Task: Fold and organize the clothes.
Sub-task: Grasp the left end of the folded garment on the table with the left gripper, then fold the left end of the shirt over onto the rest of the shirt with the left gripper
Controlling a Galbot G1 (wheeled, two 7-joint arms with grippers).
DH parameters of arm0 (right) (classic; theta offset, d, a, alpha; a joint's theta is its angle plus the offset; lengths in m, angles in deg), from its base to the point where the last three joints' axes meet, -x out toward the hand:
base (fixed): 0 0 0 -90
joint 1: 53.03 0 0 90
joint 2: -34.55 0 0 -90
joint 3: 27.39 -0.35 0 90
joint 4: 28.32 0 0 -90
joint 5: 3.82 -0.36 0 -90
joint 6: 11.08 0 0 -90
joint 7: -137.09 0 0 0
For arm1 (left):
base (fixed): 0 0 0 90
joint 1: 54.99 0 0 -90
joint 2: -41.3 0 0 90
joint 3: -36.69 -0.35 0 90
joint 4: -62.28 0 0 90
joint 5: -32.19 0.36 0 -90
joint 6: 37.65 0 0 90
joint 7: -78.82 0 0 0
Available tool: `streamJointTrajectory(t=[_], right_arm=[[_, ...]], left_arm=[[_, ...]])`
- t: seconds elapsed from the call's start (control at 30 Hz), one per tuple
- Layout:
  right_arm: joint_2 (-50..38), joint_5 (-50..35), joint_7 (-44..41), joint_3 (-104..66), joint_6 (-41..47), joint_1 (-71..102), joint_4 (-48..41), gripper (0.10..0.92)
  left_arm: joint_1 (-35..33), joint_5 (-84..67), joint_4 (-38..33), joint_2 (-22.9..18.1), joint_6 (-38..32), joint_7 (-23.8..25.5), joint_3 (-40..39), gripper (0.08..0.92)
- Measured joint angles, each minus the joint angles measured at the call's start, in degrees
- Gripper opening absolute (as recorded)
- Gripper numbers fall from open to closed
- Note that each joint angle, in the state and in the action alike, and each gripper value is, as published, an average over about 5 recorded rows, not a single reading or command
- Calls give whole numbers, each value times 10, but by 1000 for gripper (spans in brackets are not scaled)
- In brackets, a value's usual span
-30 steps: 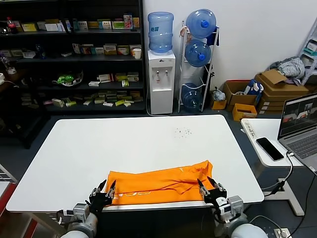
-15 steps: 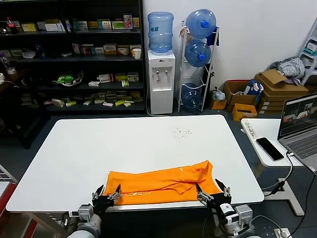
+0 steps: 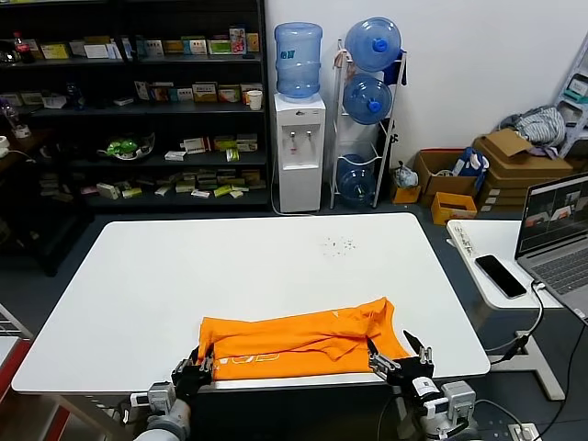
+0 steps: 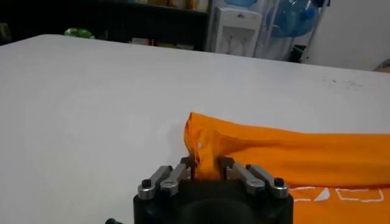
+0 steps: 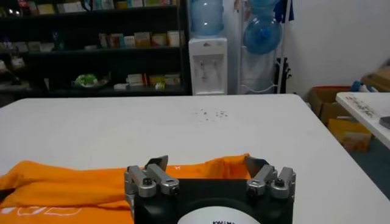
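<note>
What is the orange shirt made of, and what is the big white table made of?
The bright orange short-sleeved T-shirt looks like soft matte cloth, probably cotton: it creases and bunches where the left gripper is closing on its corner. The white rectangular table looks hard and smooth, maybe laminate or painted board: flat, with a faint sheen and no grain showing. The right gripper sits open at the shirt's other end.

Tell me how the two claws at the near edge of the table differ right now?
The left claw is about half open, closing on a bunched corner of the orange T-shirt; the right claw stands wide open with the cloth's edge between its fingers, nothing pinched. In the head view the left claw sits at the shirt's left end, the right claw at its right end. Both are black and low at the white table's near edge.
</note>
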Motion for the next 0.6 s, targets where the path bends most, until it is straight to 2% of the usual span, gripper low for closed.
streamJointTrajectory(t=[0.17, 0.27, 0.43, 0.6], right_arm=[[3, -4, 5, 0, -4, -6, -6, 823], [6, -6, 7, 2, -6, -11, -10, 823], [10, -9, 11, 6, -9, -20, -17, 823], [13, -12, 12, 12, -11, -30, -24, 823]], left_arm=[[-10, 5, -18, 4, -2, -9, 7, 175], [-17, 9, -35, 9, -3, -12, 15, 131], [-30, 13, -63, 29, -3, -11, 54, 128], [-42, 28, -60, 70, -9, 3, 127, 128]])
